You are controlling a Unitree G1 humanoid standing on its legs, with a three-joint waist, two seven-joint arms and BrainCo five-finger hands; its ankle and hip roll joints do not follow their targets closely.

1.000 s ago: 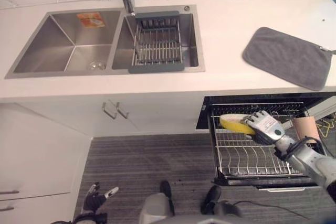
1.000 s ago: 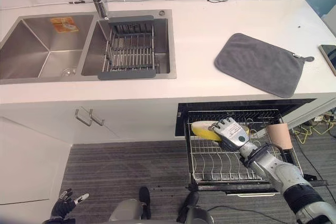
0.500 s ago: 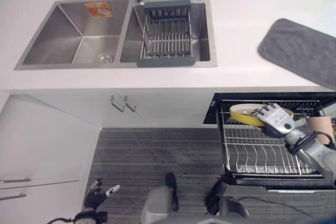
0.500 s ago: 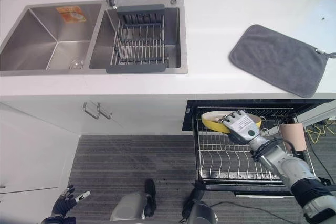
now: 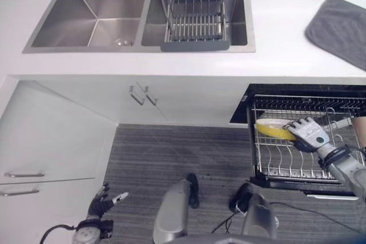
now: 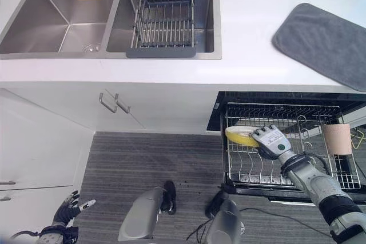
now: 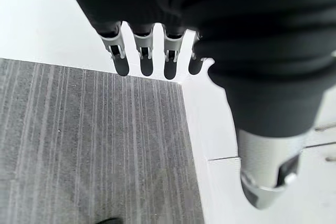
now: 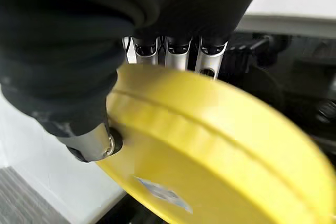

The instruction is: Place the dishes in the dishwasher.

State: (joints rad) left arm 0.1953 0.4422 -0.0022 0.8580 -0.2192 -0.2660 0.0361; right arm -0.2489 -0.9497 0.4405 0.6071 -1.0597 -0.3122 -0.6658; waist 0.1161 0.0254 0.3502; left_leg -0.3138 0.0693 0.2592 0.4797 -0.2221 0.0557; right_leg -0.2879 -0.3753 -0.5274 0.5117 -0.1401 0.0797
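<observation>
My right hand (image 6: pixel 273 143) grips a yellow plate (image 6: pixel 242 135) by its rim, fingers on one face and thumb (image 8: pixel 90 144) on the other. The yellow plate (image 8: pixel 220 166) hangs over the left end of the pulled-out dishwasher rack (image 6: pixel 251 167), just above its wire tines. A tan cup (image 6: pixel 337 139) stands in the rack's right part. My left hand (image 5: pixel 102 203) hangs low at my side over the grey floor, its fingers (image 7: pixel 143 51) straight and holding nothing.
The white counter holds a double steel sink (image 6: pixel 63 21) with a grey wire drainer (image 6: pixel 164 22) across its right basin, and a grey mat (image 6: pixel 323 44) on the right. White cabinet doors (image 5: pixel 51 141) stand to the left of the dishwasher. Striped grey floor (image 6: pixel 154 158) lies in front.
The camera has tipped downward and shifted, so the counter sits higher in view. My right hand has lowered the yellow plate toward the rack's tines. The left hand stays at my side.
</observation>
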